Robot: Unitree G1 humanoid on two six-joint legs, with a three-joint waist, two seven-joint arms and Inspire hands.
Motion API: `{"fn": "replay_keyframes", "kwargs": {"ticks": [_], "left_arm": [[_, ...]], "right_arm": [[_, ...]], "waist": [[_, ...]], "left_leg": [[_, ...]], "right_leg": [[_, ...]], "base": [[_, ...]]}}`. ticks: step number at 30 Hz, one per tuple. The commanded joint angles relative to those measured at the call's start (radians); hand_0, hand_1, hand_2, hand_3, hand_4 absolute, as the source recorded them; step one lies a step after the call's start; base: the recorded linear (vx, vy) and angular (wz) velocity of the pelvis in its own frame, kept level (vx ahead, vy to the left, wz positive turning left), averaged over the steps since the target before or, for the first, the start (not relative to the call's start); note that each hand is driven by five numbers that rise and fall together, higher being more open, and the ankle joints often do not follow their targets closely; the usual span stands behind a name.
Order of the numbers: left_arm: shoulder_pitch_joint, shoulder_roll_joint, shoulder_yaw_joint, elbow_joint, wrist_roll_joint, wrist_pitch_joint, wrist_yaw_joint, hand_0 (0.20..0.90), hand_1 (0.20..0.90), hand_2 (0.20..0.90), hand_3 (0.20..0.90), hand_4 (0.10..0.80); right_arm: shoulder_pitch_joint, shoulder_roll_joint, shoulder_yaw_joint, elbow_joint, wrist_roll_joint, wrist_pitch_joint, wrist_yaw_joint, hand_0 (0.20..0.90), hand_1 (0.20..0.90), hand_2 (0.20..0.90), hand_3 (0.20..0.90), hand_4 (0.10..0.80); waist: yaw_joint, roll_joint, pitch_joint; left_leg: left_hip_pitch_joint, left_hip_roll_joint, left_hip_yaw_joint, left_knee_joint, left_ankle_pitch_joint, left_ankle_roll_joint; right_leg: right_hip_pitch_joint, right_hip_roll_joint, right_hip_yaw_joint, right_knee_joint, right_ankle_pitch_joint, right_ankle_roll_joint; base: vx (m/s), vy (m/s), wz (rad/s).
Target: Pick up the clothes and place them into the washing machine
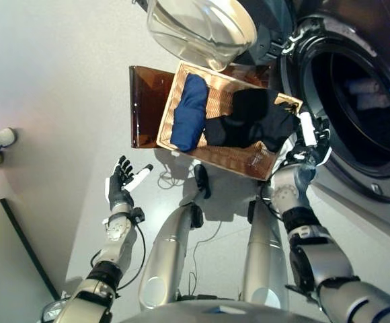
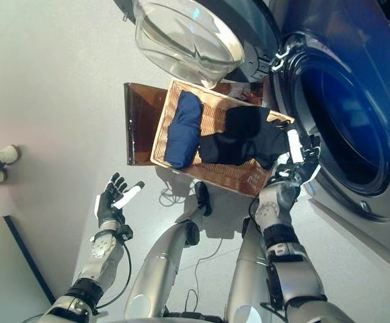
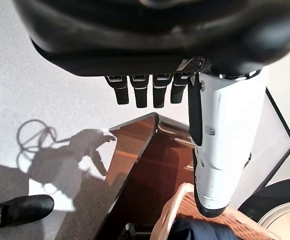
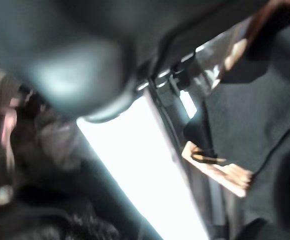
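Reaching right hand at basket right edge beside black garment; grip unclear. Soft, light, limp: grasp bunched fold. Left hand open, empty.

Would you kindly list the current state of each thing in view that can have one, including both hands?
Washing machine door: swung open.
Drum opening: uncovered; contents unclear.
Wicker basket: upright, holding clothes.
Blue garment: rolled, lying in the basket.
Black garment: crumpled in the basket, draped over its edge toward the washer.
Left hand: open, empty, away from the basket.
Right hand: at the black garment by the basket's edge; grip unclear.
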Motion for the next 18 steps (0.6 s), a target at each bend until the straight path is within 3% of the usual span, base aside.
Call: {"fn": "replay_keyframes", "kwargs": {"ticks": [1, 6, 8, 9, 10, 11, 16, 18], "left_arm": [[0.037, 0.024, 0.077, 0.044, 0.038, -0.058, 0.058, 0.9, 0.9, 0.9, 0.9, 0.8], [0.037, 0.025, 0.085, 0.047, 0.07, -0.061, 0.075, 0.9, 0.9, 0.9, 0.9, 0.8], [0.038, 0.026, 0.091, 0.047, 0.086, -0.062, 0.081, 0.9, 0.9, 0.9, 0.9, 0.8], [0.039, 0.026, 0.09, 0.048, 0.086, -0.062, 0.081, 0.9, 0.9, 0.9, 0.9, 0.8], [0.043, 0.028, 0.097, 0.049, 0.101, -0.066, 0.087, 0.9, 0.9, 0.9, 0.9, 0.8], [0.046, 0.03, 0.1, 0.049, 0.108, -0.068, 0.086, 0.9, 0.9, 0.9, 0.9, 0.8], [0.06, 0.044, 0.13, 0.032, 0.127, -0.071, 0.064, 0.9, 0.9, 0.9, 0.9, 0.8], [0.068, 0.05, 0.146, 0.026, 0.144, -0.069, 0.029, 0.9, 0.9, 0.9, 0.9, 0.8]], "right_arm": [[0.071, -0.017, -0.002, -0.128, -0.182, -0.034, -0.051, 0.9, 0.9, 0.9, 0.9, 0.8], [0.127, -0.031, 0.018, -0.185, -0.322, -0.002, -0.097, 0.9, 0.9, 0.9, 0.9, 0.8], [0.142, -0.047, 0.024, -0.205, -0.397, 0.016, -0.117, 0.9, 0.9, 0.9, 0.9, 0.8], [0.144, -0.047, 0.023, -0.204, -0.397, 0.016, -0.117, 0.9, 0.9, 0.9, 0.9, 0.8], [0.154, -0.074, 0.029, -0.225, -0.473, 0.038, -0.128, 0.9, 0.9, 0.9, 0.9, 0.8], [0.157, -0.093, 0.035, -0.229, -0.516, 0.055, -0.136, 0.9, 0.9, 0.9, 0.9, 0.8], [0.178, -0.254, 0.089, -0.248, -0.837, 0.191, -0.118, 0.9, 0.9, 0.9, 0.9, 0.8], [0.161, -0.397, 0.137, -0.254, -1.126, 0.303, -0.093, 0.9, 0.9, 0.9, 0.9, 0.8]], "waist": [[0.009, -0.016, -0.061], [-0.001, -0.029, -0.067], [-0.005, -0.034, -0.066], [-0.003, -0.032, -0.068], [-0.007, -0.04, -0.07], [-0.005, -0.042, -0.074], [-0.003, -0.058, -0.081], [0.003, -0.062, -0.085]], "left_leg": [[0.004, 0.03, 0.007, 0.035, -0.064, -0.103], [0.031, 0.032, -0.004, 0.038, -0.089, -0.109], [0.028, 0.033, 0.001, 0.031, -0.065, -0.103], [0.04, 0.033, -0.006, 0.034, -0.089, -0.11], [0.038, 0.033, 0.002, 0.019, -0.062, -0.105], [0.055, 0.031, -0.006, 0.014, -0.082, -0.113], [0.055, 0.025, -0.011, -0.025, -0.041, -0.111], [0.065, 0.017, -0.019, -0.057, -0.029, -0.115]], "right_leg": [[0.034, 0.007, -0.013, 0.01, -0.011, -0.031], [0.064, 0.011, -0.017, 0.014, -0.035, -0.026], [0.06, 0.009, -0.022, 0.005, -0.011, -0.029], [0.072, 0.01, -0.021, 0.011, -0.034, -0.024], [0.073, 0.01, -0.025, -0.008, -0.008, -0.027], [0.091, 0.01, -0.027, -0.011, -0.028, -0.021], [0.097, 0.008, -0.036, -0.054, 0.011, -0.021], [0.112, 0.005, -0.043, -0.083, 0.023, -0.015]], "base": [[0.013, -0.012, -0.05], [0.048, -0.017, -0.05], [-0.031, -0.014, 0.03], [0.0, 0.0, 0.0], [0.102, -0.013, 0.0], [-0.06, -0.028, 0.0], [-0.016, -0.019, 0.05], [0.003, -0.011, 0.02]]}}
